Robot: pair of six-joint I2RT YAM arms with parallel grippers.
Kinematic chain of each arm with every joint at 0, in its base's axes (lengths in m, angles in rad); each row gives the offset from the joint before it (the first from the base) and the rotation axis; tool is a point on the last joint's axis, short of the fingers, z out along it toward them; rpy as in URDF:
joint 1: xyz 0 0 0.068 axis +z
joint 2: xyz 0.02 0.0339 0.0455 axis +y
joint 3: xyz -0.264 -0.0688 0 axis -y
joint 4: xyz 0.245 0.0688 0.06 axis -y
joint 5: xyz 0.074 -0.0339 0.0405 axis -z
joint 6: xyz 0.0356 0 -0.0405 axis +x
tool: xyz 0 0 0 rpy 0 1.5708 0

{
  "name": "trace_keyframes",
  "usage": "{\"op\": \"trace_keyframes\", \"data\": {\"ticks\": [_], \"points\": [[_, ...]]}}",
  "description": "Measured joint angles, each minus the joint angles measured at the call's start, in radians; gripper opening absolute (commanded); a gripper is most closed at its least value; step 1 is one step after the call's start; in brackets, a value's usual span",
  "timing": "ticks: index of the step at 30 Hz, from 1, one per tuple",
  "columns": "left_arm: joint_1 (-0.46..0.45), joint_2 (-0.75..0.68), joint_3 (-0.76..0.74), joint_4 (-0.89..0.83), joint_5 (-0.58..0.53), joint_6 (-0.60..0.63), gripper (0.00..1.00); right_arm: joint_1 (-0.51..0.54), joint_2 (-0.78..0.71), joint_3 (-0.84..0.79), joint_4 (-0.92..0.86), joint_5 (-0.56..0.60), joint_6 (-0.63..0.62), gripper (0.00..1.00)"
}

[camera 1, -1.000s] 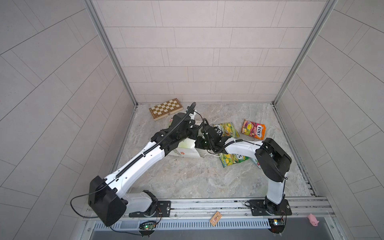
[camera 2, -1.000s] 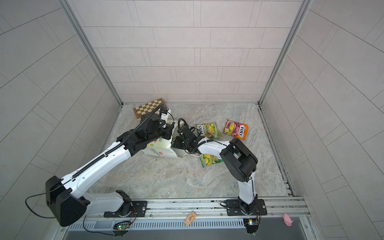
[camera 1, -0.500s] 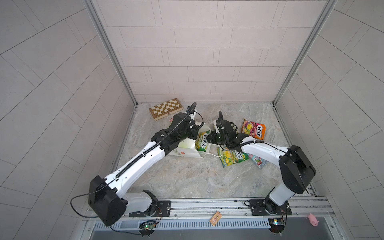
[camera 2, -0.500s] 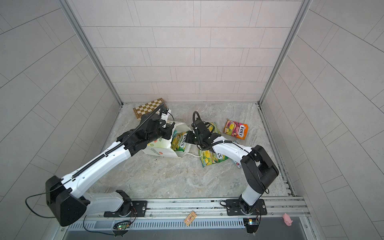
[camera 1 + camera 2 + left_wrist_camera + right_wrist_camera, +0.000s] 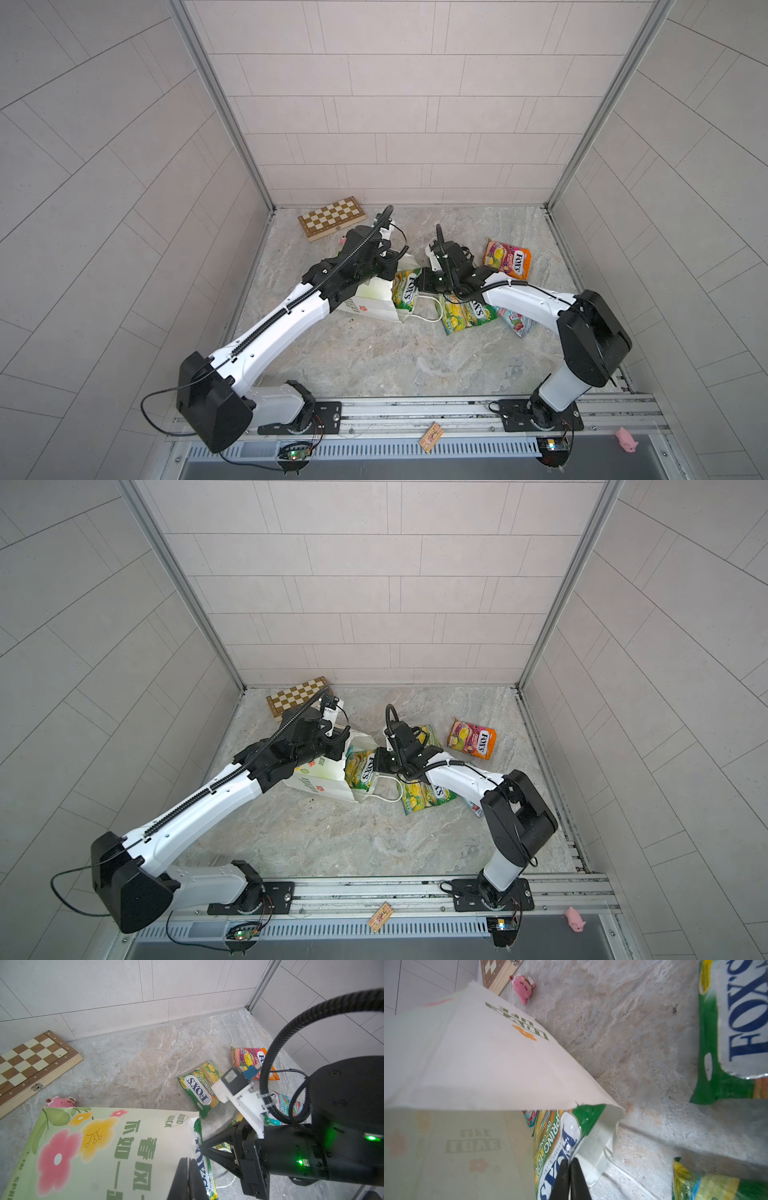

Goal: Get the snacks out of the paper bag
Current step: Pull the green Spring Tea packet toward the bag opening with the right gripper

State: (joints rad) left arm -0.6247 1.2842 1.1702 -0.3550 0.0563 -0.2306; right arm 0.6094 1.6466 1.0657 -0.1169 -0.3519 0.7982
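While the left gripper (image 5: 188, 1169) is pinched shut on the paper bag (image 5: 376, 297) rim, the right gripper (image 5: 570, 1162) has its jaws nipped together on a green packet (image 5: 406, 289) sticking halfway out of the mouth; looks mid-extraction; next, pull it clear, drop it by the loose packets (image 5: 467, 311).
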Motion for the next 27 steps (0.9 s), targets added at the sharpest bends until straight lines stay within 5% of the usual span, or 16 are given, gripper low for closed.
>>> {"op": "trace_keyframes", "data": {"ticks": [13,27], "points": [[0.000,-0.002,-0.003,0.007,0.037,-0.033,0.00,0.000,0.093,-0.106,0.174,-0.097,0.087,0.35],[0.000,-0.011,-0.007,0.008,0.027,-0.035,0.00,0.015,0.043,-0.154,0.134,0.001,0.100,0.42]]}}
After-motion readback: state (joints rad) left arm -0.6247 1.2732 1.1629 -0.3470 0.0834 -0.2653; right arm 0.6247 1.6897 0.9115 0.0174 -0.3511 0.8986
